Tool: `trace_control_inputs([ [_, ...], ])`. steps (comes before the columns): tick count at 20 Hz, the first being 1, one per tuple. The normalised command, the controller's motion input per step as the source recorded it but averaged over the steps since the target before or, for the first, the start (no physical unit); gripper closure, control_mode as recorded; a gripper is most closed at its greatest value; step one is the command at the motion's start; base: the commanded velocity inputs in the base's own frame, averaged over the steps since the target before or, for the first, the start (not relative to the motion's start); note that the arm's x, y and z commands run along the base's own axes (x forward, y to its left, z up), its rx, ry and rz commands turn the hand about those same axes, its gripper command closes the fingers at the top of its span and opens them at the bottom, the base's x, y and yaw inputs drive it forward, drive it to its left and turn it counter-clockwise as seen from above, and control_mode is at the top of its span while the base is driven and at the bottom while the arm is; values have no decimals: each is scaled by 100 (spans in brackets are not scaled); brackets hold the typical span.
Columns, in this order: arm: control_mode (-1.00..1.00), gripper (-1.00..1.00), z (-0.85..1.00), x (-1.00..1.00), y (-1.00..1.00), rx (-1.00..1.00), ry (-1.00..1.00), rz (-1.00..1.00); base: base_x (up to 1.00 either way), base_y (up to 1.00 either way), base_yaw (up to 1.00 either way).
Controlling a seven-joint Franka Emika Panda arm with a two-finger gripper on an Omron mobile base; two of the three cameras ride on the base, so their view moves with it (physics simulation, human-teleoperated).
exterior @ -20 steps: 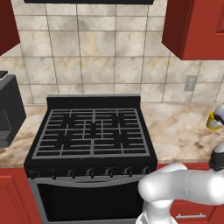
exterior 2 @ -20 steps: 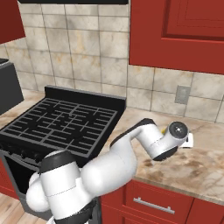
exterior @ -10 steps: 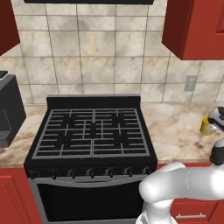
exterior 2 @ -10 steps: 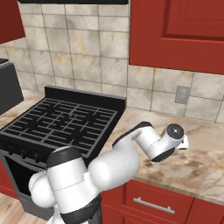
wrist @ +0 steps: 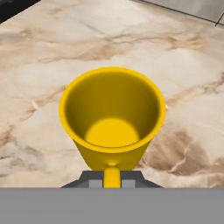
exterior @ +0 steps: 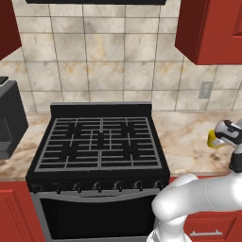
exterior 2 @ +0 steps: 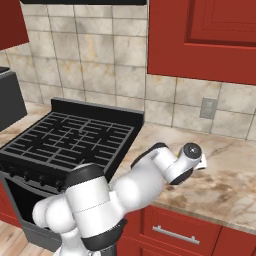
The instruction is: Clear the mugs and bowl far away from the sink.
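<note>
A bright yellow mug (wrist: 113, 118) is upright in the hand view, with my gripper (wrist: 112, 177) shut on its handle at the bottom of that view. The left base view has the yellow mug (exterior: 215, 139) low over the marble counter (exterior: 189, 132), right of the stove, with the gripper (exterior: 226, 133) behind it at the right edge. From the right base view I see the white hand (exterior 2: 191, 154) over the counter (exterior 2: 225, 185), and the mug is hidden behind it. The bowl and the sink are out of view.
A black gas stove (exterior: 101, 142) fills the counter to the left of the mug. A dark appliance (exterior: 9, 118) stands at the far left. Red wall cabinets (exterior 2: 205, 35) hang above, and an outlet (exterior: 205, 89) is on the tiled wall.
The gripper has carried the yellow mug leftward and a little lower over the counter, closer to the stove. The jaws stayed shut on the handle.
</note>
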Motion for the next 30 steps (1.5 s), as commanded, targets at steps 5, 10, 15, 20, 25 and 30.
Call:
trace_control_inputs([
  [5, -100, 100, -26, 30, 17, -1, 0, 7, 0, 0, 0],
  [10, -100, 100, -22, 23, 10, -3, 0, 6, 0, 0, 0],
  [15, -100, 100, -10, 5, 2, -3, 0, 4, 0, 0, 0],
  [20, -100, -100, 0, 0, 0, 0, 0, 0, 0, 0, 0],
  [25, -100, -100, 0, 0, 0, 0, 0, 0, 0, 0, 0],
  [30, -100, -100, 14, -3, 0, 0, -2, 0, 0, 0, 0],
])
